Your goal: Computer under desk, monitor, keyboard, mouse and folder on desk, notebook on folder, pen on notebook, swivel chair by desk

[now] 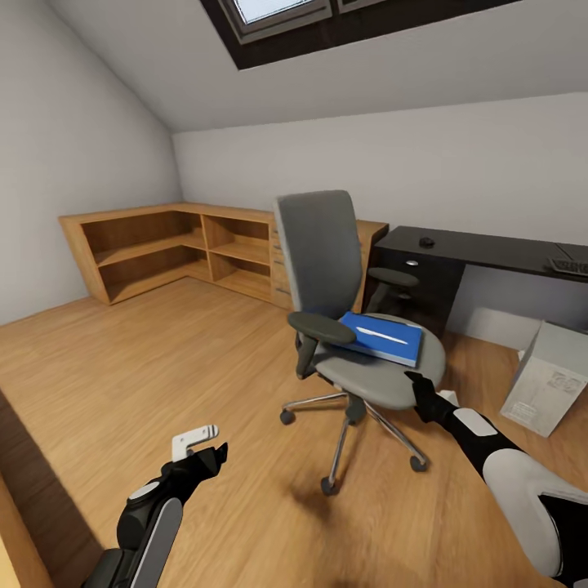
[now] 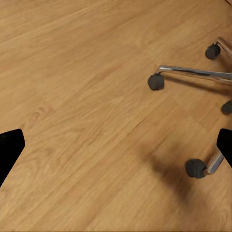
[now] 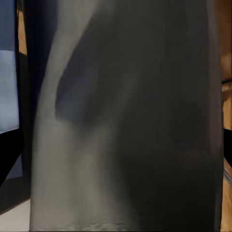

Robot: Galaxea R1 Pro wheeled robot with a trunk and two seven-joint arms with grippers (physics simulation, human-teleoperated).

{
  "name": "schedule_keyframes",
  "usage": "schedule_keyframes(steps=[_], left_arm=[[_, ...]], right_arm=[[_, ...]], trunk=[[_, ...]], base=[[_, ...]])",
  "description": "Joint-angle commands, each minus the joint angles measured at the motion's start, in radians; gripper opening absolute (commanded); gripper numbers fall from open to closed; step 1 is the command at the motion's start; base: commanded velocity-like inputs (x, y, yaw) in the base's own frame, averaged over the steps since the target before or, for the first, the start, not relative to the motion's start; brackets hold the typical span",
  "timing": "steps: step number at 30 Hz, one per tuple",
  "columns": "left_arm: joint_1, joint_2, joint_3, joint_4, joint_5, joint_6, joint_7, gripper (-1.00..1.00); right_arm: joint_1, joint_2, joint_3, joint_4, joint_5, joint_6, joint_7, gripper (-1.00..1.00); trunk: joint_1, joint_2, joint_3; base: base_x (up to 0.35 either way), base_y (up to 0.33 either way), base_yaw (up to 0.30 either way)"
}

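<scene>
Beside the black worktop [image 1: 490, 249], the right end effector [image 1: 420, 390] reaches the swivel chair [image 1: 343, 310], front edge of its seat.

On that seat lies the blue folder [image 1: 384, 336] with a white pen [image 1: 382, 334] on top; probably light, stiff and flat, best taken by its near edge, the pen liable to roll. The computer [image 1: 549, 377] stands on the floor right of the chair. The right wrist view, pressed close to grey chair surface, leaves that end effector's spread impossible to tell; the left wrist view shows fingers [image 2: 10, 147] wide over floor and castors.
</scene>
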Motion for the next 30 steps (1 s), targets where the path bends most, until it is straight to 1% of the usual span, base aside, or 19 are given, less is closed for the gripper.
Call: schedule_keyframes(steps=[1, 21, 30], left_arm=[[0.0, 0.0, -0.001, -0.001, 0.01, 0.002, 0.009, 1.0], [0.0, 0.0, -0.002, 0.005, 0.012, 0.003, 0.009, 1.0], [-0.001, 0.0, -0.002, 0.006, 0.012, 0.003, 0.009, 1.0]], right_arm=[[-0.001, 0.0, -0.006, 0.0, -0.007, 0.005, 0.003, 1.0], [-0.001, 0.0, -0.006, 0.0, -0.007, 0.002, 0.006, 1.0], [-0.001, 0.0, -0.006, 0.0, -0.007, 0.0, 0.007, 1.0]], trunk=[[0.0, 0.0, -0.001], [0.0, 0.0, -0.001], [0.0, 0.0, -0.001]], base=[[0.103, 0.0, 0.0], [0.248, 0.0, 0.0], [0.292, 0.0, 0.0]])
